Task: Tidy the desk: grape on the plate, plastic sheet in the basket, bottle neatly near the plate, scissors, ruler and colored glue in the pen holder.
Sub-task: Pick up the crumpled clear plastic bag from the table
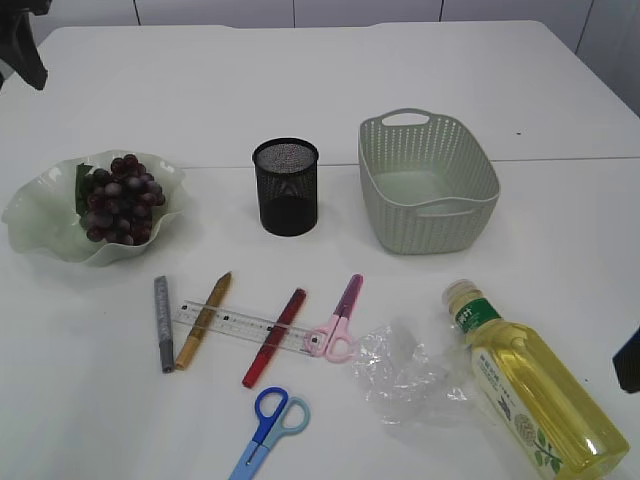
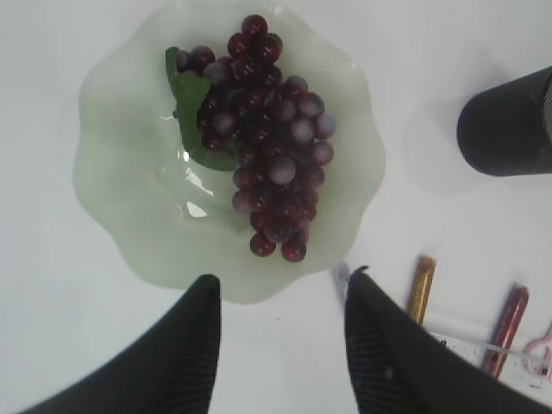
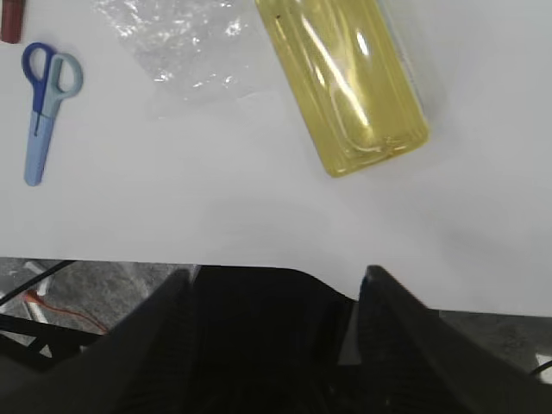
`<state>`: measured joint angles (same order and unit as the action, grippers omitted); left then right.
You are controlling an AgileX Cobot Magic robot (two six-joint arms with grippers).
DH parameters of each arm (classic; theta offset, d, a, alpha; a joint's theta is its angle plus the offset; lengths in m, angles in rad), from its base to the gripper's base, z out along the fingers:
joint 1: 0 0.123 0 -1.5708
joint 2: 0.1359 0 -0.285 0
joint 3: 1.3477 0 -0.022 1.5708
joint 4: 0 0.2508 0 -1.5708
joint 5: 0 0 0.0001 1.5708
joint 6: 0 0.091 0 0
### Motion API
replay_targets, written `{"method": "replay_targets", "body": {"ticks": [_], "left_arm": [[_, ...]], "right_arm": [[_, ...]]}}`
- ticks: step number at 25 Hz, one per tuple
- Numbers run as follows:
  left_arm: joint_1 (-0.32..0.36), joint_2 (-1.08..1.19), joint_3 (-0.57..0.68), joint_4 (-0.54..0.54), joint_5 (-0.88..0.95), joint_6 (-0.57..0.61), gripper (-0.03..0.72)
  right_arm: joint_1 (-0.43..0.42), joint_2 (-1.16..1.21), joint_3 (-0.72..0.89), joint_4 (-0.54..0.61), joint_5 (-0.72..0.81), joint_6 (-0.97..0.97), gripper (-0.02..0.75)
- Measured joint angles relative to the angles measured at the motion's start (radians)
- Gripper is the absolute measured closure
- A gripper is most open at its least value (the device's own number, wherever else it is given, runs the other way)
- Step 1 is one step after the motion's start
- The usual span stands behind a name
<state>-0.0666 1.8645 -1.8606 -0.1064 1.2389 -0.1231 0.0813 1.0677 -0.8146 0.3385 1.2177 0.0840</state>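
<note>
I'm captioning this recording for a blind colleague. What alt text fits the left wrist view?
A bunch of dark red grapes with a green leaf lies on a pale green wavy-edged plate, seen from above. The left claw hangs open and empty over the plate's near rim. At right are the black pen holder, two glue sticks and the ruler's end.

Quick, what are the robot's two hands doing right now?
Left gripper: open, holding nothing, above the plate's edge.
Right gripper: open, holding nothing.
</note>
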Motion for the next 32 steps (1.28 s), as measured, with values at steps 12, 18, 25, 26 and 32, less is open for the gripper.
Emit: {"method": "replay_targets", "body": {"ticks": [12,18,25,26,32], "left_arm": [[0.008,-0.100,0.062,0.000,0.004,0.002,0.338],[0.008,-0.130,0.062,0.002,0.006,0.002,0.338],[0.008,-0.189,0.062,0.014,0.008,0.002,0.338],[0.008,-0.196,0.062,0.016,0.010,0.002,0.338],[0.008,-0.227,0.062,0.018,0.014,0.002,0.338]], "right_arm": [[0.049,0.244,-0.172,0.075,-0.030,-0.025,0.299],[0.049,0.311,-0.188,0.058,-0.089,-0.089,0.299],[0.203,0.411,-0.332,-0.199,-0.053,0.064,0.299],[0.245,0.435,-0.359,-0.239,-0.041,0.095,0.299],[0.361,0.604,-0.442,-0.273,-0.011,0.207,0.299]]}}
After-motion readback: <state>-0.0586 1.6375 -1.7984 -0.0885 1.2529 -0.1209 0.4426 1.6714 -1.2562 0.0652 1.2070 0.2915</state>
